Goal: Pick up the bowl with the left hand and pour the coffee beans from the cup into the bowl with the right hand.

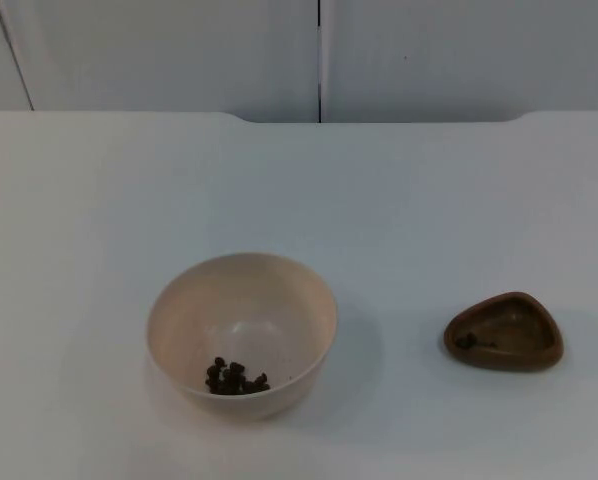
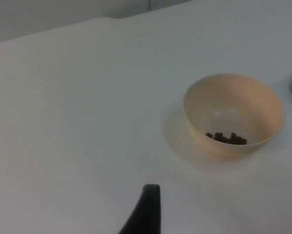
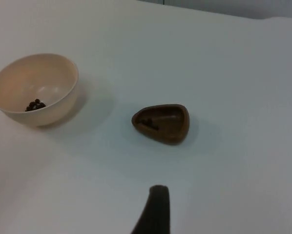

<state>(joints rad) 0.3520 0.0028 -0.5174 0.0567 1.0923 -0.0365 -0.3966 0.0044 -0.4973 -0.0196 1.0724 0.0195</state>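
Note:
A cream bowl (image 1: 241,300) stands on the white table, front left of centre, with a small heap of coffee beans (image 1: 236,377) inside at its near wall. To its right, well apart, sits a small brown three-cornered cup (image 1: 503,331) holding a few dark beans (image 1: 471,342). My left gripper (image 2: 147,210) hangs above bare table, short of the bowl (image 2: 234,97) and to its left. My right gripper (image 3: 156,209) is above the table short of the cup (image 3: 163,123), with the bowl (image 3: 38,73) further off. Neither gripper holds anything.
The grey partition wall (image 1: 319,50) closes the table's far edge. Bare white table top (image 1: 299,190) stretches between the wall and the two vessels.

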